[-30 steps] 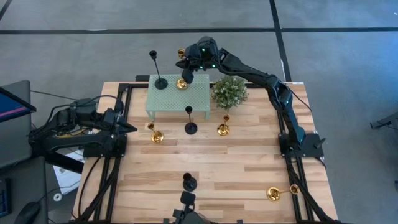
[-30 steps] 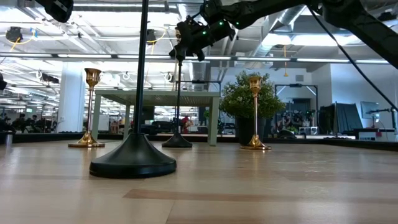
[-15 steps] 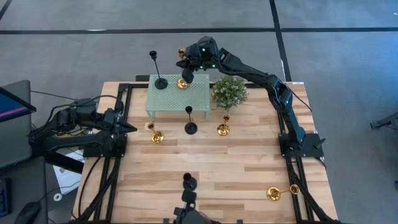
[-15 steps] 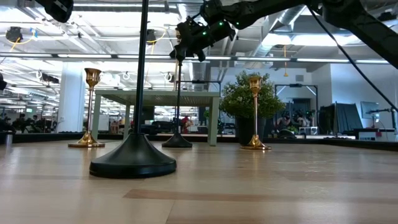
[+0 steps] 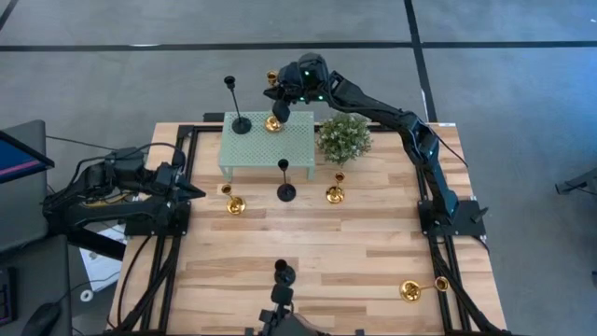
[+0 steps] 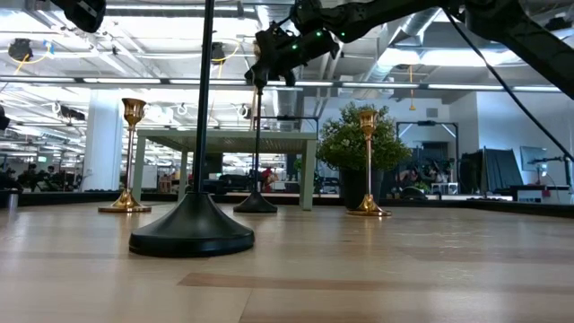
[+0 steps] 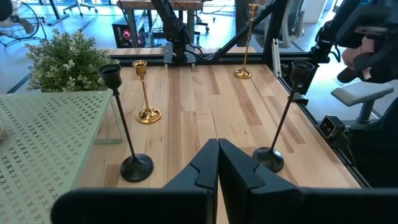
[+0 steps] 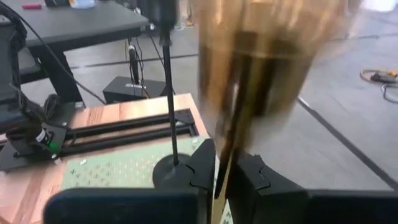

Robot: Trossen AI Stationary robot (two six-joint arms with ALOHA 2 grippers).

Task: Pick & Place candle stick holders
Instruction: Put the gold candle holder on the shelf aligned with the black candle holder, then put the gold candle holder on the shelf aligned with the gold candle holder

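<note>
The gold candle stick holder (image 5: 272,123) stands with its base on the mint-green little table (image 5: 297,145), its thin stem clenched just below the cup between the fingers of the right pincer (image 5: 278,95), as the right wrist view shows (image 8: 227,140). Just beside that pincer, on the same mesh top, stands a black holder (image 5: 241,122). Letting go while the base sits unevenly on the mesh could tip the gold one into its black neighbour, in my judgement, and pulling away sideways might drag the stem over. Farther from the pincer, down on the counter (image 5: 308,252), stand a bushy plant (image 5: 344,138), another black holder (image 5: 285,191) and two upright gold ones (image 5: 234,203) (image 5: 335,193); a third black holder (image 5: 283,273) stands at the near edge, and a gold one (image 5: 415,288) stands in the near right corner. The left pincer (image 7: 217,163) waits clamped shut over the counter's edge. The counter is pale wooden planking in a black frame; around it are grey floor and a bright workshop.
</note>
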